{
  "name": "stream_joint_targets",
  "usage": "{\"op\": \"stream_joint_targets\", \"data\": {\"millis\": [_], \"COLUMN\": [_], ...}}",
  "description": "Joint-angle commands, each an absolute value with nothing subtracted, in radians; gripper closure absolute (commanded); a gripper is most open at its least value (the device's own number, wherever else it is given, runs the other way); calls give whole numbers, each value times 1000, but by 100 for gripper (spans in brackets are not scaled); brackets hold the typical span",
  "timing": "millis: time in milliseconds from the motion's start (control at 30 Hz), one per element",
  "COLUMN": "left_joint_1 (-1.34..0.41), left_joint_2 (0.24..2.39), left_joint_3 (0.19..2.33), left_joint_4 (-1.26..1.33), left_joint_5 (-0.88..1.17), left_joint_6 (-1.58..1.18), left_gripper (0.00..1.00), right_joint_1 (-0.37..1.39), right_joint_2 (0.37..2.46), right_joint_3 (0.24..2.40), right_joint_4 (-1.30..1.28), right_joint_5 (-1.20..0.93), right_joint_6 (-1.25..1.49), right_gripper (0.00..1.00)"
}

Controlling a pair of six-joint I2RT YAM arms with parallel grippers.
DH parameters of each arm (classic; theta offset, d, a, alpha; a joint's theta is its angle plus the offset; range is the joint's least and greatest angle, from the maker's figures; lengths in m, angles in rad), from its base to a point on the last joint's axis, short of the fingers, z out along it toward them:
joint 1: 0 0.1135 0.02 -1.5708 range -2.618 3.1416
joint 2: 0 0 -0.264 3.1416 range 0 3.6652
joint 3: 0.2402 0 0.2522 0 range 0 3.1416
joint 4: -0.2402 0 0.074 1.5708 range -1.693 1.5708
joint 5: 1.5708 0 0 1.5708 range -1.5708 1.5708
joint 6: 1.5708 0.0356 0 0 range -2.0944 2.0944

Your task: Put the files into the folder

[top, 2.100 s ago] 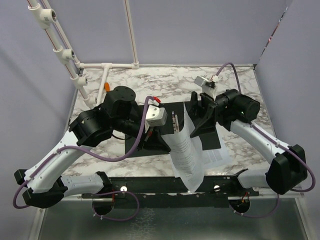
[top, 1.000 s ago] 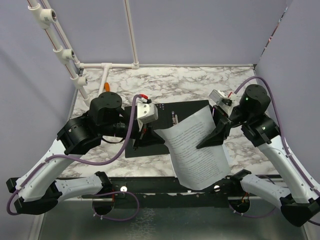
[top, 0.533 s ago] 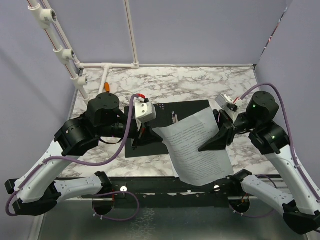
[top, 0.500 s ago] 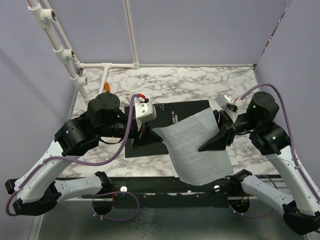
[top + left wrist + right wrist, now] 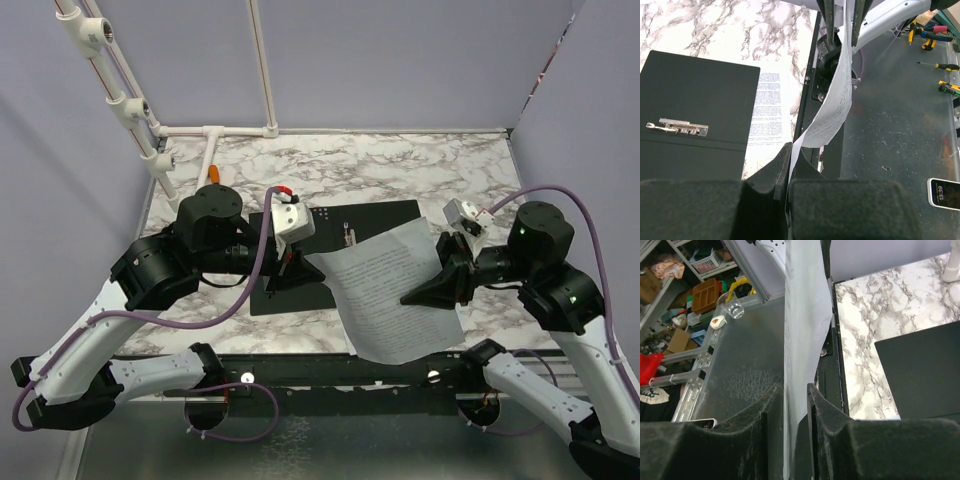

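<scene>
— What had changed?

— The right tool [image 5: 405, 298] had swung toward the right of the overhead frame, drawing the sheet [image 5: 390, 300] out into a flatter span. Its jaws had narrowed but were still part open around the sheet's right edge. The left tool [image 5: 293, 268], fully closed, pinched the left corner. The sheet hung over the open folder [image 5: 375, 215], ready for lowering.

— And the wrist views?

— The left one showed a second sheet [image 5: 767, 115] on the bench [image 5: 715, 25] beside the folder, hidden from above.
</scene>
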State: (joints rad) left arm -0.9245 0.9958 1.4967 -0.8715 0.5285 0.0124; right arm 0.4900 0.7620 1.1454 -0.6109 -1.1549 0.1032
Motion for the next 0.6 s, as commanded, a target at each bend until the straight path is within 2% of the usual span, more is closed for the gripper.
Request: {"op": "stream_joint_targets", "data": {"millis": [0, 567], "left_joint_1": [-927, -927], "left_joint_2": [1001, 1008], "left_joint_3": [1525, 1540], "left_joint_4": [-897, -918], "left_joint_5": [504, 500], "left_joint_6": [27, 41], "left_gripper": [100, 100], "right_joint_1": [495, 496], "right_joint_2": [730, 640], "right_joint_3": [1166, 1170], "right_joint_4": [-685, -736], "right_joint_5": [-1099, -1034], "right_joint_6": [101, 141], "right_gripper": [69, 72]}}
